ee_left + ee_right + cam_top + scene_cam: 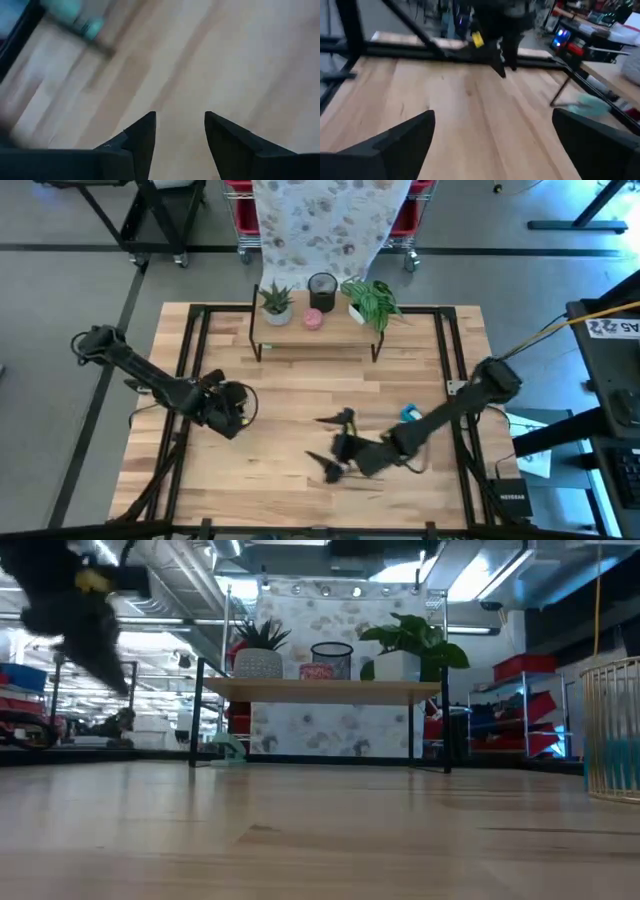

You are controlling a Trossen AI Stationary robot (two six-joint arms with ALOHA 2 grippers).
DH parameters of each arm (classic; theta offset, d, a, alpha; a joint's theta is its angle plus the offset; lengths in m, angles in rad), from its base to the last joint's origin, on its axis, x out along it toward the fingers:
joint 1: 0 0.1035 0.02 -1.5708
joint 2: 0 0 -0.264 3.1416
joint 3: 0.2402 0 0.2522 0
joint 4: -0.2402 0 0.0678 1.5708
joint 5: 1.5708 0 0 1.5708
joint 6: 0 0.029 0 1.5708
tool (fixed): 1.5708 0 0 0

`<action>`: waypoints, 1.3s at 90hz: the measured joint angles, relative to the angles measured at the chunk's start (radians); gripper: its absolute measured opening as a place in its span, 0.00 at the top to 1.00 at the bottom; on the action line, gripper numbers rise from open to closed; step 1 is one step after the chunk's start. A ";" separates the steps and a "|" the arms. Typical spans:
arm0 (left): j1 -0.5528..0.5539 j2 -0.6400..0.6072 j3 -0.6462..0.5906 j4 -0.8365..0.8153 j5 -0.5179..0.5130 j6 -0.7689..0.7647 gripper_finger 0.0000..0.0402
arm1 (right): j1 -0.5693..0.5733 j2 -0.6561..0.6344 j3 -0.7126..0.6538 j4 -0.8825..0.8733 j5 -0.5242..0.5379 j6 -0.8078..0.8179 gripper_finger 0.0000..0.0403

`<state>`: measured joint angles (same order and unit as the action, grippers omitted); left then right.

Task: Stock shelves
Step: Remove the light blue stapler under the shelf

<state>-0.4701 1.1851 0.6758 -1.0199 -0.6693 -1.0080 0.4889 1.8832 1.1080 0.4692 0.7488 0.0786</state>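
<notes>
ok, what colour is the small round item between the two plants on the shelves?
Pink, on the shelves; the high view shows it best.

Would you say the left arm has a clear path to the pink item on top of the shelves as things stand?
Probably yes. The left gripper is open and empty, with bare table between it and the shelves. The pink item sits between two pots, so it is a tight fit.
</notes>
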 joint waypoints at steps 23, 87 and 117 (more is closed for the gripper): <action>-0.016 0.002 -0.166 0.010 -0.016 -0.257 0.62 | -0.201 0.303 0.122 0.235 -0.172 0.057 0.04; 0.049 0.002 -0.352 0.434 -0.297 0.136 0.62 | -0.454 0.646 0.467 0.155 0.174 0.278 0.04; 0.240 0.002 -0.449 0.798 -0.302 0.233 0.64 | -0.463 0.663 0.468 0.057 0.191 0.334 0.04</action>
<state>-0.2304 1.1873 0.2269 -0.2215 -0.9715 -0.7745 0.0257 2.5462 1.5757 0.5259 0.9394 0.4126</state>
